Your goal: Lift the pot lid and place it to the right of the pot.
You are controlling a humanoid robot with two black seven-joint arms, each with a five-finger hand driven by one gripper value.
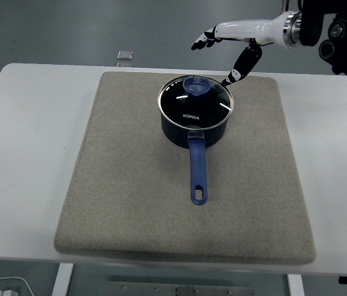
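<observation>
A dark blue saucepan (pixel 196 126) stands on the back half of a grey felt mat (pixel 130 185), its long blue handle (pixel 198 172) pointing toward me. A glass lid (pixel 196 100) with a blue knob (pixel 196 86) sits flat on the pot. My right hand (pixel 222 52), white with black fingertips, hovers above and behind the pot's right rim. Its fingers (pixel 203 42) are spread and its thumb (pixel 241 65) points down toward the lid's edge, touching nothing. The left arm does not show.
The mat lies on a white table (pixel 25 135). A small clear object (pixel 124 57) sits at the table's far edge, left of the pot. To the right of the pot lies bare mat (pixel 265 154).
</observation>
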